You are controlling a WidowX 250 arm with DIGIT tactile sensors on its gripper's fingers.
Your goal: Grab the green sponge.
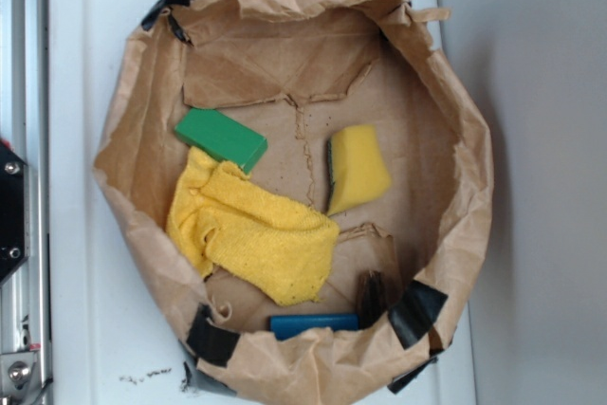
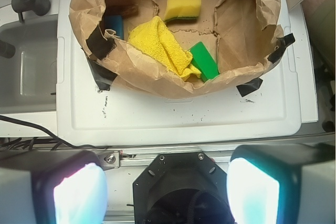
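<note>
Green sponge (image 1: 358, 170) lies untouched on the floor of the brown paper bag (image 1: 455, 120).

I see a yellow sponge right of centre in the exterior view, its dark scouring edge facing the yellow cloth (image 1: 251, 230), near but apart. The flat green sponge (image 1: 221, 138) touches the cloth's far corner. A blue item (image 1: 313, 323) and a dark brown object (image 1: 372, 297) sit against the bag's near wall. The bag rests on the white surface (image 1: 85, 310). In the wrist view my hand (image 2: 167, 192) is spread wide, well away from the bag, holding nothing.
</note>
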